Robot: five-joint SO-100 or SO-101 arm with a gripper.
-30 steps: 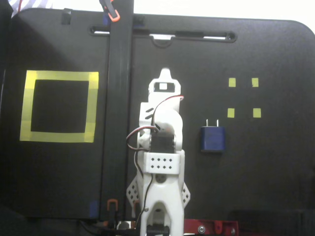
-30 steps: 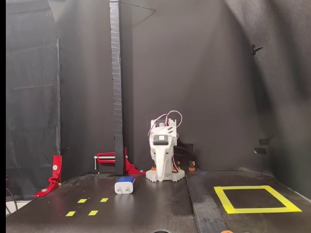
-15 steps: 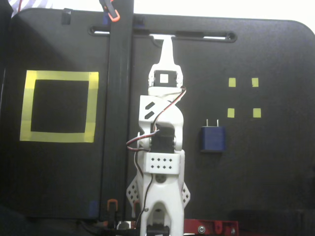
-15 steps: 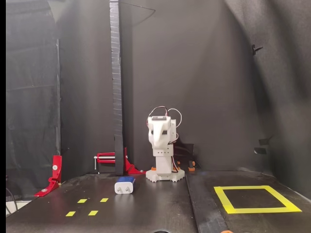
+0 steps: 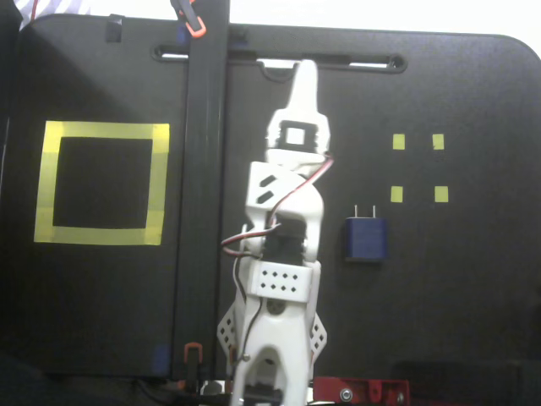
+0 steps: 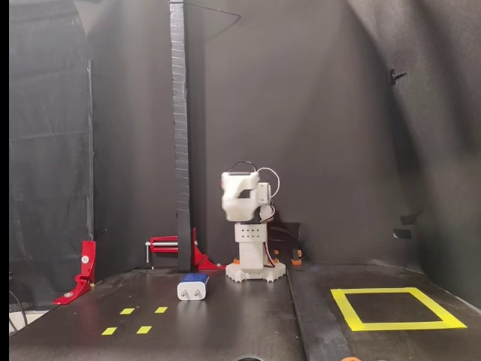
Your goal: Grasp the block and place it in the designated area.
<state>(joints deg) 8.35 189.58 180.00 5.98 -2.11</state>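
Arm's just unfolding, nothing grabbed yet

Nearest the base edge of the table (image 5: 473, 338) in the top-down fixed view, the block (image 5: 365, 238) sits flat, prongs pointing away from the base, right beside the arm. Over the last second the gripper (image 5: 304, 72) has stretched out toward the far edge and swung a bit toward the block's side, so the reach looks like it's starting. It's holding nothing; can't tell how open the jaws are. The designated area (image 5: 49, 182) waits about midway to the far edge.
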